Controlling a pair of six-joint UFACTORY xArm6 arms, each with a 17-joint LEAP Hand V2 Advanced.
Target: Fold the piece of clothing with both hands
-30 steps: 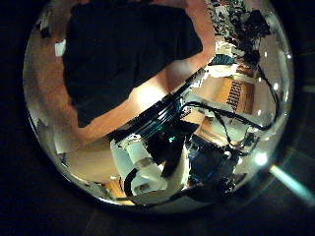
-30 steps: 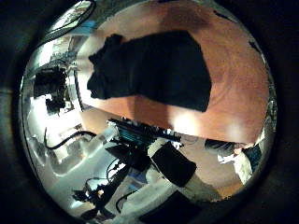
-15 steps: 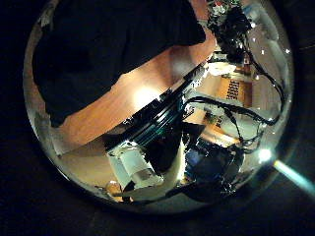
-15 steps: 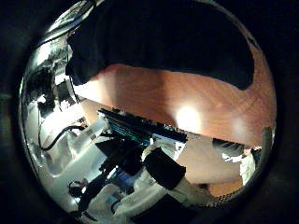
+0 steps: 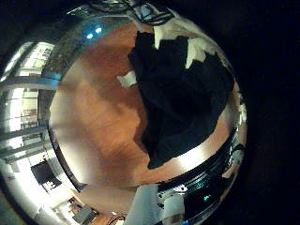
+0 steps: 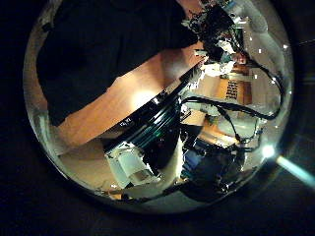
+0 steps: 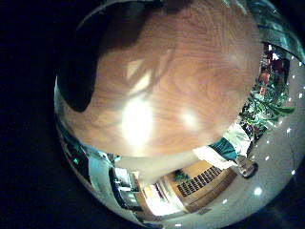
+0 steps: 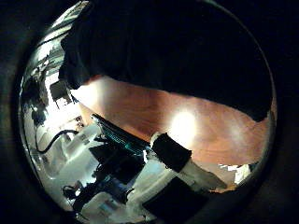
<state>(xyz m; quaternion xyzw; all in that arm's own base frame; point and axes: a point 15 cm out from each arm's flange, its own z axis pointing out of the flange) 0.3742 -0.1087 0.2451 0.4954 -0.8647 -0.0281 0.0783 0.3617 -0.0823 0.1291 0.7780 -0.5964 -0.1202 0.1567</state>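
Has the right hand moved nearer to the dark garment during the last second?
Yes. In the right thumb side palm view the dark garment fills far more of the picture against the wooden table than before, so the palm has come closer.

A glossy reddish-brown wooden table (image 7: 181,67) mirrors bright ceiling lights (image 7: 136,119), while beyond its edge a lit room with pale windows (image 5: 28,103) and small ceiling lamps (image 6: 262,151) shows.

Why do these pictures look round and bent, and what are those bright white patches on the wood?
All four palm views bulge like fisheye bubbles with dark surrounds. Glare spots shine on the wooden table in both right palm views; the dark garment shows almost no detail.
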